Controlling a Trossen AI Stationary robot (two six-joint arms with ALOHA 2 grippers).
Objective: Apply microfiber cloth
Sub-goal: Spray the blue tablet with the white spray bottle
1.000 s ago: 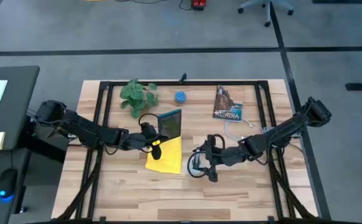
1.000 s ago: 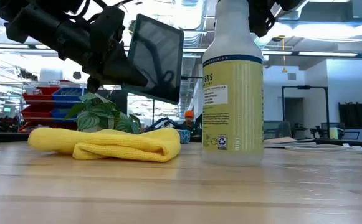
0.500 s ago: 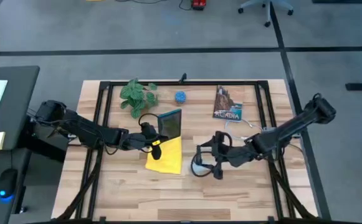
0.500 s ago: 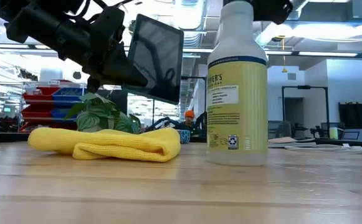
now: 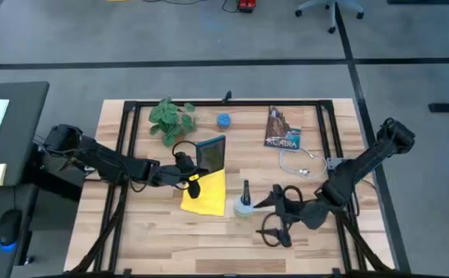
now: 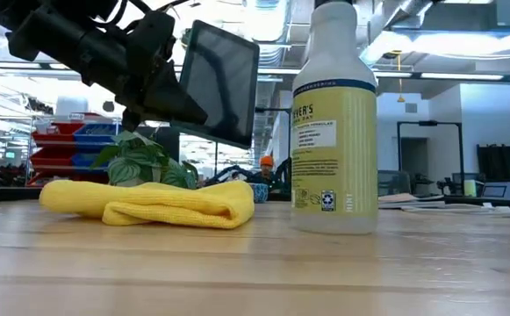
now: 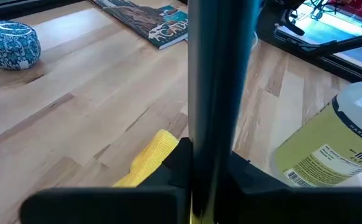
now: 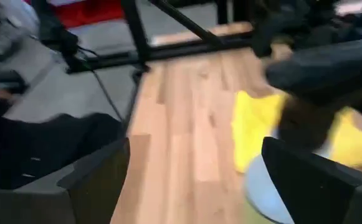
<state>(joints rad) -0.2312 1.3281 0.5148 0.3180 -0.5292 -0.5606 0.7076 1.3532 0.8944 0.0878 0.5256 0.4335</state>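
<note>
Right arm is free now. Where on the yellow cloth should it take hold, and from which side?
Judging by its pose, grip the cloth at its folded edge nearest the spray bottle, coming down from above. In the low view that end is a thick rounded fold, easier to pinch than the flat layers. The left gripper holds the tablet over the far end, so keep the right gripper on the near side.

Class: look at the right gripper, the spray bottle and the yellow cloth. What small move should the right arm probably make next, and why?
Probably swing the open right gripper toward the folded bright yellow microfiber cloth. It hangs apart from the upright pale yellow spray bottle, and the left gripper holds the dark flat tablet raised above the cloth, unwiped.
</note>
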